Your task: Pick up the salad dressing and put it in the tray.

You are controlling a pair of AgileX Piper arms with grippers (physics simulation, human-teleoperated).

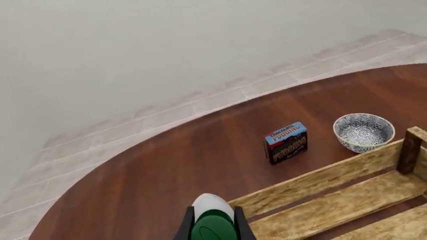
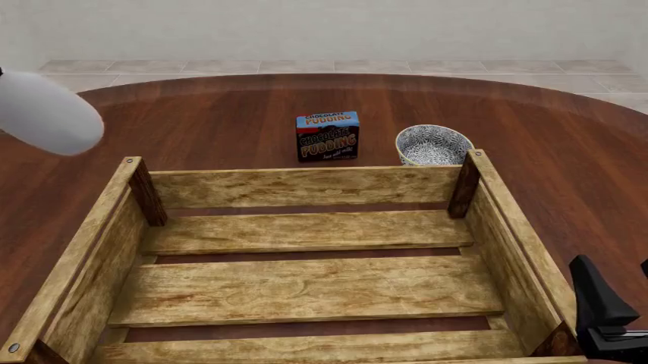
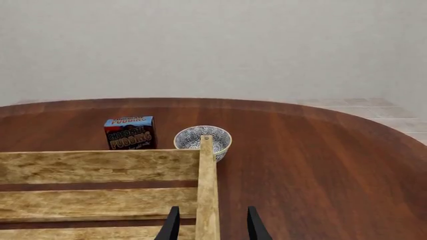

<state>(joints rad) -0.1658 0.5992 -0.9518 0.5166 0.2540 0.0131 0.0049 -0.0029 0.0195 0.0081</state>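
The salad dressing [image 1: 212, 204] shows its green cap and white body between the dark fingers of my left gripper [image 1: 214, 226], which is shut on it. It hangs in the air just outside the tray's [image 1: 320, 185] far left corner. In the front view only the white body of the salad dressing [image 2: 42, 114] shows, high at the left edge, left of the tray [image 2: 303, 186]; the left gripper itself is out of that frame. My right gripper [image 2: 618, 307] is open at the tray's near right corner. In the right wrist view its fingers [image 3: 172, 225] straddle the tray's right wall [image 3: 208, 200].
A blue chocolate pudding box [image 2: 327, 136] stands just beyond the tray's far wall, with a white speckled bowl [image 2: 433, 144] to its right by the far right corner post. The round dark wooden table [image 2: 567, 152] ends at a tiled floor.
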